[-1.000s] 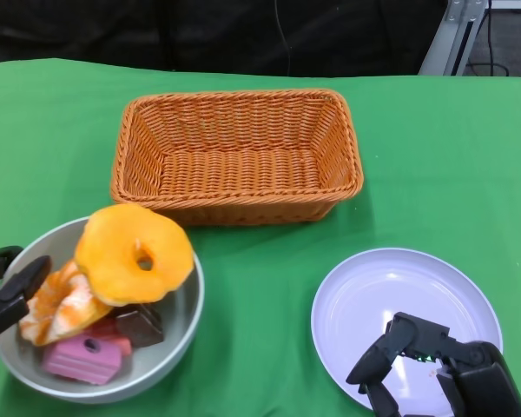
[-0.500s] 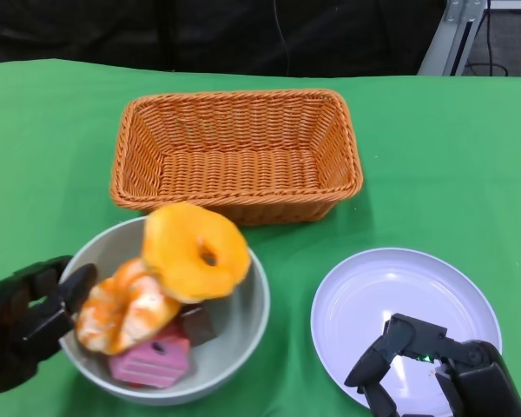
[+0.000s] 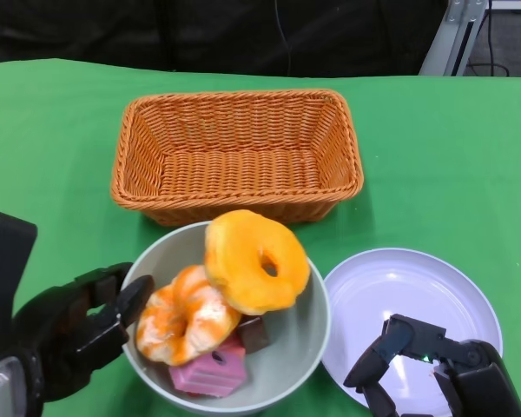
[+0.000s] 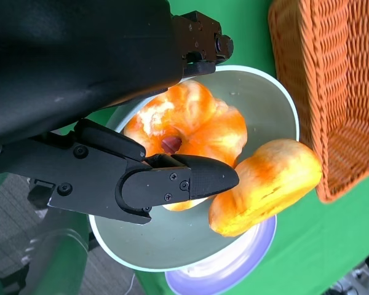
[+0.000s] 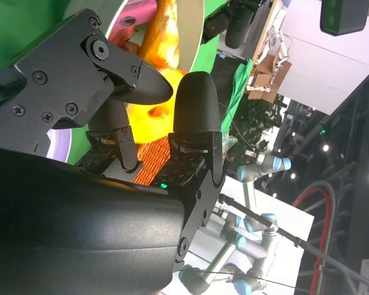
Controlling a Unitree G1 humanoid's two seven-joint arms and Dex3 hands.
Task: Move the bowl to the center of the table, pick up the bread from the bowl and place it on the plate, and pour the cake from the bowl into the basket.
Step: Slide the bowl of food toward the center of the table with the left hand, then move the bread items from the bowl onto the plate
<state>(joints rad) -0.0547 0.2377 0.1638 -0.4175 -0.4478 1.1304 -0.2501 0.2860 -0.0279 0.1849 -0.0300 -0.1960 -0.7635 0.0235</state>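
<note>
The grey bowl (image 3: pixel 300 335) stands just in front of the wicker basket (image 3: pixel 234 96), its right rim touching or overlapping the plate's left edge. In it lie a yellow ring-shaped bread (image 3: pixel 252 261) propped on top, an orange-and-white glazed ring (image 3: pixel 187 314), a pink cake (image 3: pixel 210 370) and a brown piece (image 3: pixel 253 331). My left hand (image 3: pixel 69 334) grips the bowl's left rim; in the left wrist view one finger (image 4: pixel 190 178) reaches over the bowl (image 4: pixel 258 98). My right hand (image 3: pixel 417 360) hovers over the near edge of the white plate (image 3: pixel 417 287), fingers closed, holding nothing.
The basket is empty and sits at the back centre of the green cloth (image 3: pixel 443 156). The plate lies at the front right, bare. Open cloth lies on the left and right of the basket.
My left hand has moved the bowl to the right from the front-left corner, and the bowl now sits against the plate. The right hand has stayed put.
</note>
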